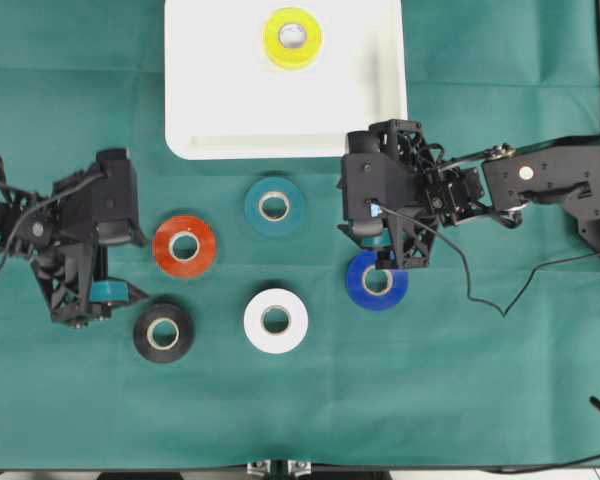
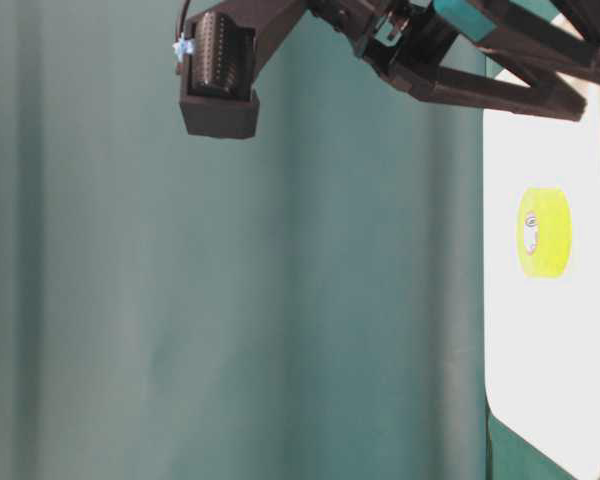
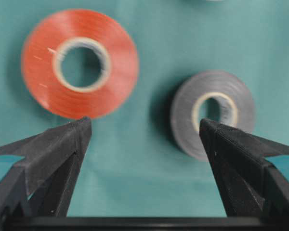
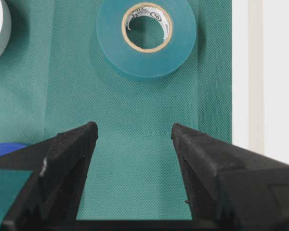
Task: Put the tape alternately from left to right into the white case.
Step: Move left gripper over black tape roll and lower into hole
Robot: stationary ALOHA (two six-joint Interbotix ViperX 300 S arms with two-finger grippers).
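Yellow tape [image 1: 292,38] alone inside white case [image 1: 220,100].

One tape roll [image 1: 292,38] in the white case [image 1: 230,110], five rolls [image 1: 275,320] on cloth [image 1: 480,400] beside it.

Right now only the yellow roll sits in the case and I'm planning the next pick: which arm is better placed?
Probably the left. The left gripper is open and empty, with the red roll and black roll just ahead. The right gripper, also open, hangs beside the white case, facing the teal roll.
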